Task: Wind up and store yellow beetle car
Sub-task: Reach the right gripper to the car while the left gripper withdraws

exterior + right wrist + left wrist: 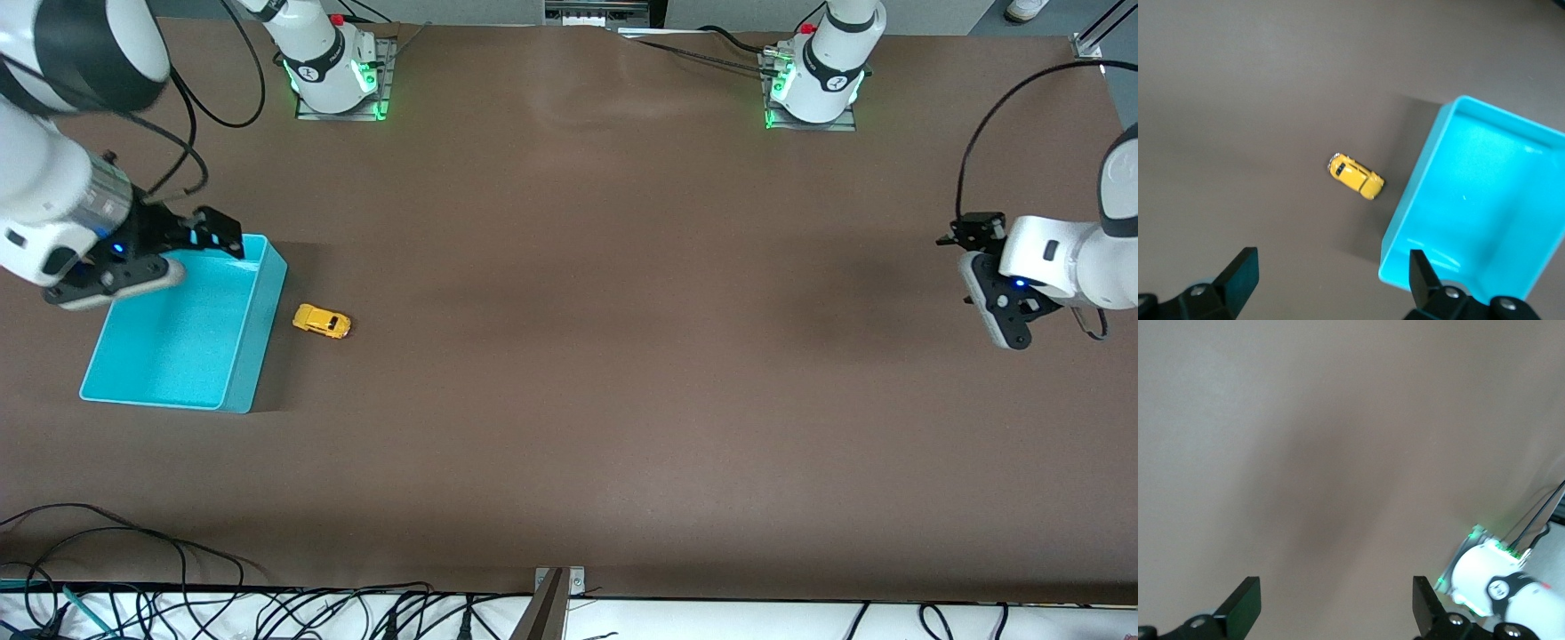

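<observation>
The yellow beetle car [322, 321] stands on the brown table right beside the turquoise bin [263, 331], on the side toward the left arm's end. In the right wrist view the car [1356, 177] sits apart from the bin's wall [1415, 187]. My right gripper [222, 233] is open and empty, up in the air over the bin's corner that lies farthest from the front camera; in its own view [1331, 275] its jaws stand wide apart. My left gripper [951, 238] is open and empty over bare table at the left arm's end; it also shows in its own view [1336, 600].
The bin's inside is bare. The arm bases [333, 67] [822, 76] stand along the table's edge farthest from the front camera. Cables [133, 569] lie at the nearest edge. The left arm's base [1485, 580] shows in the left wrist view.
</observation>
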You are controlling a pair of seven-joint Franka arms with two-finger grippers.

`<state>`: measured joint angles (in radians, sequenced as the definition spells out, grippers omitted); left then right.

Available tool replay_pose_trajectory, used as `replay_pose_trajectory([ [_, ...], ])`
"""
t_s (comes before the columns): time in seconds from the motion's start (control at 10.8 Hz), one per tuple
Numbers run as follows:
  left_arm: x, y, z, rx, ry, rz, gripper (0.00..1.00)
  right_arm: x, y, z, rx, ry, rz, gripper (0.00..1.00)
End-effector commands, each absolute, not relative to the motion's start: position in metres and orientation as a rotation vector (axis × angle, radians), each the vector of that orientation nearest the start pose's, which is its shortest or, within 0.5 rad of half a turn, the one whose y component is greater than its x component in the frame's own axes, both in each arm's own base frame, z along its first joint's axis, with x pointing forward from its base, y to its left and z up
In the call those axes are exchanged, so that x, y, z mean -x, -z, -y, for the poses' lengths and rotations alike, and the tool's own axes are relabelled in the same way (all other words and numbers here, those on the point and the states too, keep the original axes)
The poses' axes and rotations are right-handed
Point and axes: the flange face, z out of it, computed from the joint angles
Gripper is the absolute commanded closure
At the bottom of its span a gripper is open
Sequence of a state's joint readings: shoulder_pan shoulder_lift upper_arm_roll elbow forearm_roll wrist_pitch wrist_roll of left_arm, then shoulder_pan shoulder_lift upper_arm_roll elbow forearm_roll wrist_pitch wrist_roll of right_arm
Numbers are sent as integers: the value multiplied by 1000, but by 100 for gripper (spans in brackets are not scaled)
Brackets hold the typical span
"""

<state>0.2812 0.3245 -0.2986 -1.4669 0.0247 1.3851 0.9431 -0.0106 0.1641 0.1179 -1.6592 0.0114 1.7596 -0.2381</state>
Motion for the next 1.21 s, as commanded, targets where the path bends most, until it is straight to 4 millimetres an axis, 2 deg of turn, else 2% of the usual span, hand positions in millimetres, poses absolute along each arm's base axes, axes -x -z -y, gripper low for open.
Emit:
replay_pose_trajectory([
  [0.0,-593,-524,24,2996,-521,-1265,0,-637,-440,-64,2962,-74,843,0],
  [0.09,-588,-539,33,3022,-496,-1109,0,-644,-410,-62,2916,-118,964,0],
  [0.19,-580,-552,51,3032,-473,-976,0,-651,-378,-60,2842,-142,1132,0],
  [0.28,-567,-562,60,3043,-455,-789,0,-660,-352,-60,2768,-109,1290,0],
  [0.37,-560,-567,75,3048,-440,-645,0,-665,-331,-61,2729,-90,1379,0],
  [0.46,-558,-570,80,3053,-416,-570,0,-665,-308,-62,2697,-93,1431,0],
  [0.56,-562,-573,74,3062,-369,-537,0,-664,-287,-62,2658,-72,1549,0],
  [0.65,-559,-585,53,3073,-249,-475,0,-654,-267,-62,2637,-58,1612,0],
  [0.74,-550,-595,46,3075,-55,-462,0,-642,-257,-62,2639,-48,1619,0],
  [0.84,-542,-615,44,3074,53,-452,0,-630,-249,-63,2639,-43,1621,0],
  [1.02,-541,-615,27,3092,24,-370,0,-604,-237,-63,2642,-56,1613,0],
  [1.12,-537,-612,23,3184,-41,-191,0,-587,-232,-62,2642,-51,1618,0],
])
